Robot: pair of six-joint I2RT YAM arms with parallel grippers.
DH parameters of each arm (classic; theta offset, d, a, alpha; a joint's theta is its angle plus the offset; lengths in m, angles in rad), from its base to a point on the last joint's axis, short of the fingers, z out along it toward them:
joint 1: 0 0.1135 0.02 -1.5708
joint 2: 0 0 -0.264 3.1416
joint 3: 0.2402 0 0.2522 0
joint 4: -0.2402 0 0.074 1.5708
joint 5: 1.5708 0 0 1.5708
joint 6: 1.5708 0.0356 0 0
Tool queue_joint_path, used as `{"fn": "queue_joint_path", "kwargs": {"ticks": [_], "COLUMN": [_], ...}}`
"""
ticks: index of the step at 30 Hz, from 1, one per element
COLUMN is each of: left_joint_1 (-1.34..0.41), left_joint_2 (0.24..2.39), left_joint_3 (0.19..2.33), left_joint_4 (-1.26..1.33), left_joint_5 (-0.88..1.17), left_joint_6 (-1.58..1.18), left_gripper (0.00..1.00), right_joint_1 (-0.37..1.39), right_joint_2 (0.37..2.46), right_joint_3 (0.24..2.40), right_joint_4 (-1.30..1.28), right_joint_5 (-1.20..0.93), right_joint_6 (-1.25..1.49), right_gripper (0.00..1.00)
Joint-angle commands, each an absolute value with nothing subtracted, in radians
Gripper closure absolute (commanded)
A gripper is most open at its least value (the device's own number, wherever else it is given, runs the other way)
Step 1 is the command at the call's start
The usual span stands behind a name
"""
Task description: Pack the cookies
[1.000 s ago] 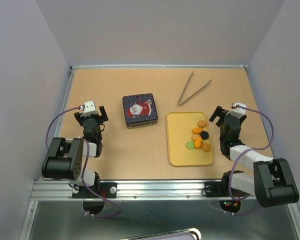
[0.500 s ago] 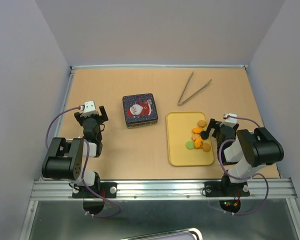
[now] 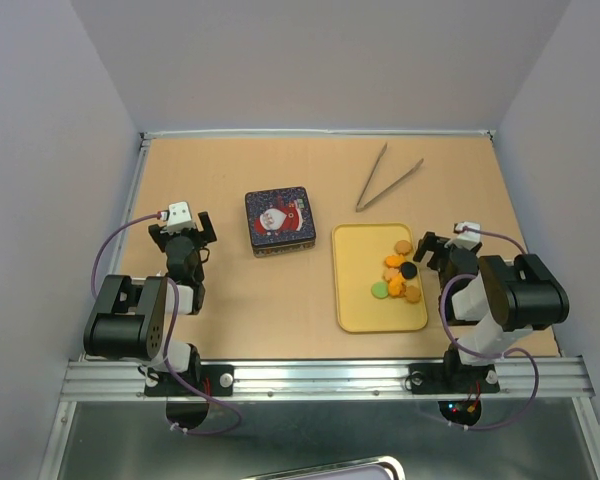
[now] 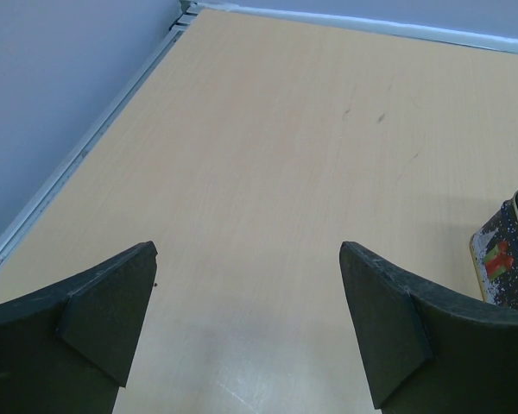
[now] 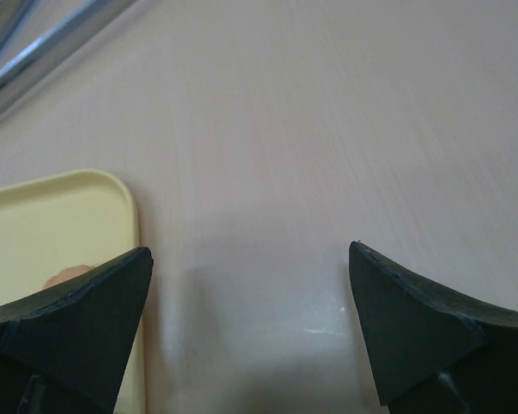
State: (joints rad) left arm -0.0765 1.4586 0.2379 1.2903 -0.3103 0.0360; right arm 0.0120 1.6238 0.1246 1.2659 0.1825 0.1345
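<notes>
Cookies lay in a loose cluster on the far-right part of the yellow tray: orange ones, a green one, a dark one, none of them in the Santa tin. That tin sat just left of the tray with its lid on, so as things lay the packing was yet to be completed. Metal tongs rested beyond the tray, toward the far edge, with nothing holding them. The right gripper hung just off the tray's right rim, fingers spread wide and holding nothing; its wrist view showed bare tabletop between them and the tray corner at left. The left gripper stood left of the tin, likewise spread and holding nothing. Open wood lay between tin and tongs; the walls closed in on both sides.
</notes>
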Motion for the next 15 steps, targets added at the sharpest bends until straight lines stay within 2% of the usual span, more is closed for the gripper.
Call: {"fn": "queue_joint_path", "kwargs": {"ticks": [1,4,7,11,15], "left_joint_1": [-0.075,-0.075,-0.075,-0.074,-0.075], "left_joint_2": [1.457,1.457,1.454,1.456,1.456], "left_joint_3": [0.232,0.232,0.230,0.233,0.232], "left_joint_4": [1.565,1.565,1.565,1.565,1.565], "left_joint_5": [-0.314,-0.314,-0.314,-0.314,-0.314], "left_joint_6": [0.037,0.037,0.037,0.037,0.037], "left_gripper": [0.01,0.01,0.01,0.01,0.01], "right_joint_1": [0.005,0.005,0.005,0.005,0.005], "right_joint_2": [1.617,1.614,1.614,1.611,1.617], "right_joint_3": [0.176,0.198,0.229,0.160,0.187], "right_joint_4": [1.436,1.385,1.338,1.457,1.414], "right_joint_5": [0.129,0.129,-0.021,-0.069,-0.130], "right_joint_6": [0.129,0.133,0.077,0.034,0.037], "right_gripper": [0.00,0.00,0.00,0.00,0.00]}}
